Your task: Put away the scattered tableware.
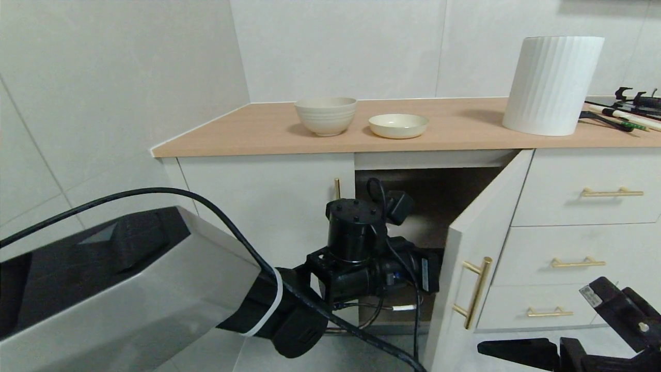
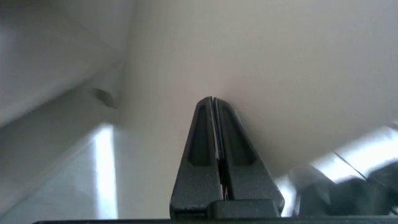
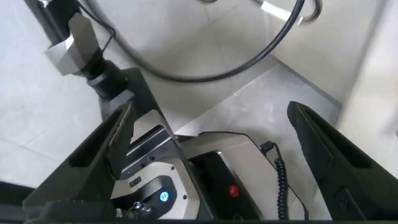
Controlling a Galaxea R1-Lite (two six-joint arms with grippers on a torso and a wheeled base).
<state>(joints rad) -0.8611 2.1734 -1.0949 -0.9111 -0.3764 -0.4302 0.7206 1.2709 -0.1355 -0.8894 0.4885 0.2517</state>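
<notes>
The biggest thing is the white cabinet (image 1: 263, 206). It fills the head view from 9 o'clock to 3 o'clock. On top of it lies a long brown wooden top (image 1: 465, 121), up near 12 o'clock.

The left arm (image 1: 361, 253) is big, light grey and black. It comes in from 8 o'clock and ends near the middle, right in front of the dark open space in the cabinet.

The cabinet door (image 1: 480, 243) stands open. It swings out toward 5 o'clock from the middle. It has a gold handle (image 1: 475, 292).

At 3 o'clock from the door are three white drawers (image 1: 583, 206), one above the other, each with a gold handle.

A tall white pot with ridges (image 1: 552, 85) stands upright on the wooden top at 2 o'clock.

The bowl (image 1: 326, 116) sits on the wooden top at 12 o'clock. It is pale and right side up. The little flat dish (image 1: 398, 125) sits just beside the bowl, on the bowl's 3 o'clock side. They are not touching.

Some long thin tools (image 1: 619, 116) lie on the top at the 3 o'clock side of the white pot.

The left gripper (image 2: 212, 99) has its two fingers pressed tight together with nothing between them.

The right gripper (image 3: 208, 112) has its fingers spread wide apart above the floor. It holds nothing.
</notes>
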